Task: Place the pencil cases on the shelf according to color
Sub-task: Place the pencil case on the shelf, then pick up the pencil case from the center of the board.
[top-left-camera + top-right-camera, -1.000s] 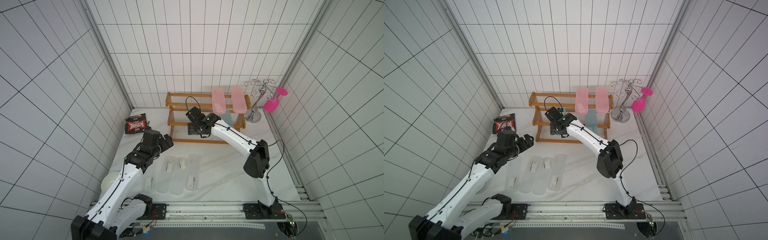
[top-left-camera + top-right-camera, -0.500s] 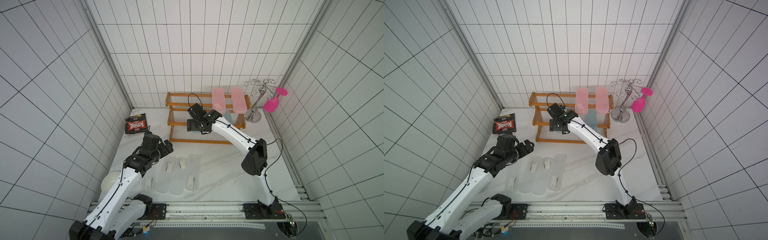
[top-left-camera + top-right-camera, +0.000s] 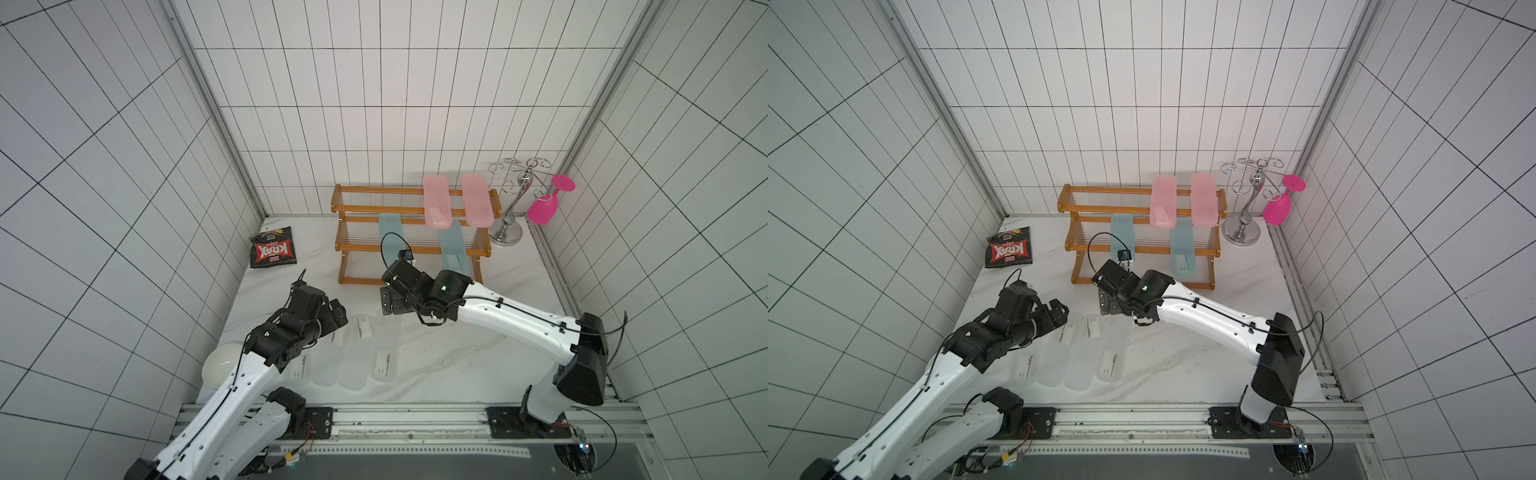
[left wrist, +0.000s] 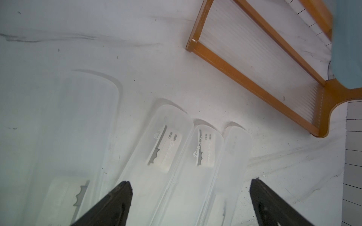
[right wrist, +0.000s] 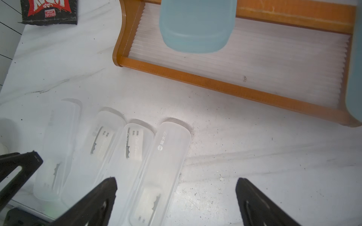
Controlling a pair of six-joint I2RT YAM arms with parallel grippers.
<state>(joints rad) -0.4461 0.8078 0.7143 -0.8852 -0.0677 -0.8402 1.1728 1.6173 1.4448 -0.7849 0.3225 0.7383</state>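
While left pincer (image 4: 190, 183) and right pincer (image 5: 176, 180) gape empty | clear pencil cases (image 3: 357, 357) lie beneath both

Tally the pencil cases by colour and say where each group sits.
Pink pencil cases: 2, top tier of the shelf
Teal pencil cases: 2, middle tier
Clear pencil cases: 4, on the table
Total: 8
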